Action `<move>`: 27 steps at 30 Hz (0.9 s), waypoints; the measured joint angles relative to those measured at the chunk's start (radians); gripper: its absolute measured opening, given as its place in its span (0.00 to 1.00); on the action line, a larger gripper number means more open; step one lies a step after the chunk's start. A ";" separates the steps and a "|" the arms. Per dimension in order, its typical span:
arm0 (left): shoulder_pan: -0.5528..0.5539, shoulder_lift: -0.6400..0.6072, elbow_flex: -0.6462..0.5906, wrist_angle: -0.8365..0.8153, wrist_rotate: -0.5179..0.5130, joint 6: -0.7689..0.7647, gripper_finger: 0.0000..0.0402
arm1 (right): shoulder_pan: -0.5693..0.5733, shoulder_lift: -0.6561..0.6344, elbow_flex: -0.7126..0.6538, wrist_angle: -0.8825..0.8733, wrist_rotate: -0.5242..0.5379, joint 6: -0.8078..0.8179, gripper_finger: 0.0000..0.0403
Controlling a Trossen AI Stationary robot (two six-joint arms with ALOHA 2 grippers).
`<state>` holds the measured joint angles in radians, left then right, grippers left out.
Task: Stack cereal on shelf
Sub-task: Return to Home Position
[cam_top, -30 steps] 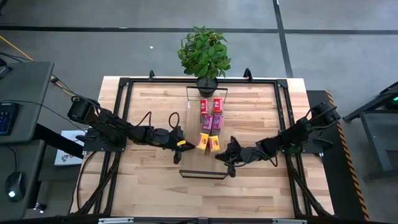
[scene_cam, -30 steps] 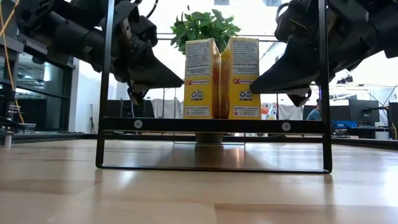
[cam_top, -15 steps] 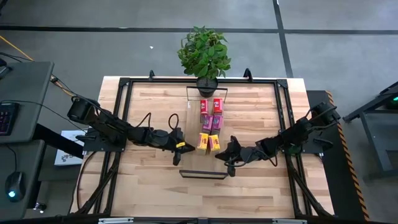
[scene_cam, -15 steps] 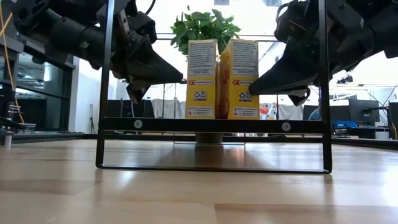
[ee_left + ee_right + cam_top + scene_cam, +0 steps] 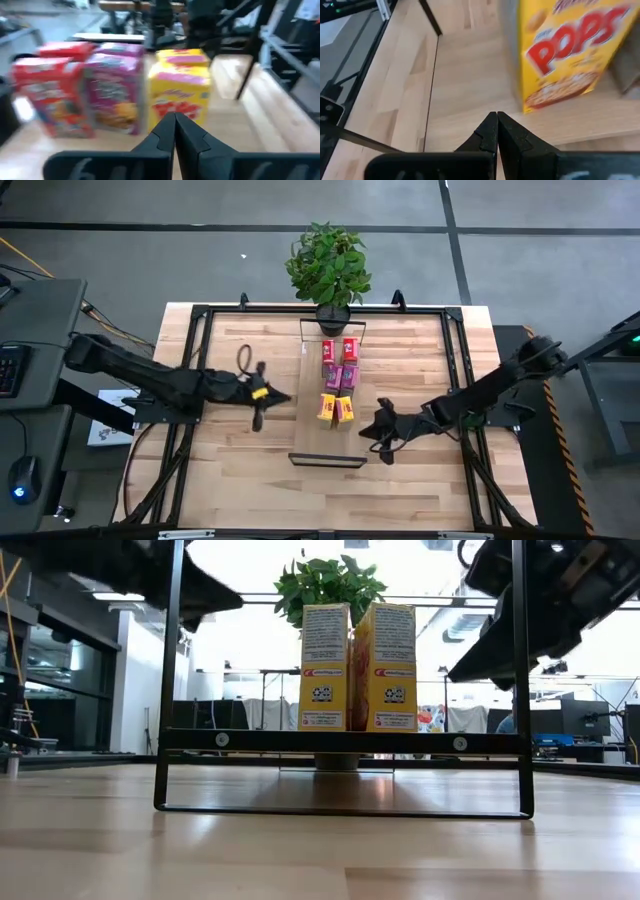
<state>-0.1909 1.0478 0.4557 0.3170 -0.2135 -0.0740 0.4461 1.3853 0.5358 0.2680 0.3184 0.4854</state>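
Six cereal boxes (image 5: 338, 378) stand paired on shelf (image 5: 328, 444). Left gripper (image 5: 174, 119) and right gripper (image 5: 497, 119) flank it, jaws pressed together, empty. Risk: right one, near yellow box (image 5: 565, 50), swings wide, topples row.

The left arm (image 5: 150, 378) reaches in from the left, stretched long, its links lying nearly in one line behind the jaws. The left gripper (image 5: 282, 396) points across toward the other arm's jaws. Its own jaws are pressed together tip to tip with nothing between them. The right arm (image 5: 490, 388) comes in from the right, slanting from shoulder to wrist behind its jaws. The right gripper (image 5: 366, 429) points back at the left one, well apart from it. Its jaws likewise meet flat against each other and hold nothing. Seen level, both grippers hang raised.
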 joint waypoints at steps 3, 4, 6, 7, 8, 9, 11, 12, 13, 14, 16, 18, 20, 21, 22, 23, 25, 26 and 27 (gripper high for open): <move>0.059 -0.106 -0.088 0.029 0.004 0.012 0.00 | 0.000 -0.041 0.000 -0.023 0.015 -0.021 0.00; 0.079 -0.137 -0.126 0.050 0.022 0.001 0.00 | 0.000 -0.050 0.000 -0.026 0.015 -0.022 0.00; 0.119 -0.199 -0.208 0.096 0.094 -0.011 0.00 | 0.000 -0.066 0.000 -0.037 0.015 -0.023 0.00; 0.137 -0.227 -0.243 0.131 0.144 -0.010 0.00 | 0.000 -0.073 0.000 -0.044 0.015 -0.023 0.00; 0.156 -0.254 -0.273 0.174 0.193 -0.004 0.00 | 0.000 -0.080 0.000 -0.053 0.015 -0.023 0.00; 0.176 -0.279 -0.299 0.210 0.236 0.003 0.00 | 0.000 -0.086 0.000 -0.059 0.015 -0.023 0.00; 0.217 -0.320 -0.339 0.224 0.301 0.007 0.00 | -0.001 -0.094 0.000 -0.065 0.016 -0.030 0.00; 0.237 -0.335 -0.356 0.220 0.317 0.006 0.00 | -0.001 -0.099 0.000 -0.068 0.018 -0.040 0.00; 0.254 -0.349 -0.371 0.218 0.329 0.007 0.00 | -0.001 -0.102 0.000 -0.068 0.019 -0.050 0.00; 0.270 -0.363 -0.384 0.220 0.336 0.007 0.00 | -0.001 -0.109 0.000 -0.075 0.022 -0.056 0.00; 0.295 -0.393 -0.414 0.225 0.338 -0.002 0.00 | -0.001 -0.129 0.000 -0.100 0.022 -0.049 0.00; 0.310 -0.420 -0.442 0.225 0.343 -0.018 0.00 | -0.001 -0.163 0.000 -0.156 0.022 -0.029 0.00; 0.315 -0.445 -0.444 0.173 0.345 -0.028 0.00 | 0.000 -0.205 0.000 -0.218 0.031 -0.003 0.00; 0.315 -0.460 -0.444 0.152 0.346 -0.030 0.00 | 0.002 -0.229 0.000 -0.254 0.045 0.010 0.00; 0.315 -0.467 -0.444 0.153 0.346 -0.029 0.00 | 0.006 -0.254 0.000 -0.286 0.058 0.014 0.00; 0.315 -0.473 -0.444 0.155 0.346 -0.029 0.00 | 0.010 -0.279 0.000 -0.318 0.076 0.016 0.00; 0.315 -0.486 -0.444 0.157 0.345 -0.027 0.00 | 0.021 -0.329 -0.002 -0.388 0.111 0.014 0.00; 0.315 -0.495 -0.444 0.160 0.344 -0.019 0.00 | 0.027 -0.356 -0.008 -0.409 0.129 0.012 0.00; 0.315 -0.501 -0.444 0.161 0.344 -0.011 0.00 | 0.032 -0.383 -0.020 -0.432 0.147 0.012 0.00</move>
<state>0.1242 0.5463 0.0120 0.4780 0.1303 -0.0846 0.4782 1.0021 0.5161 -0.1645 0.4658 0.4976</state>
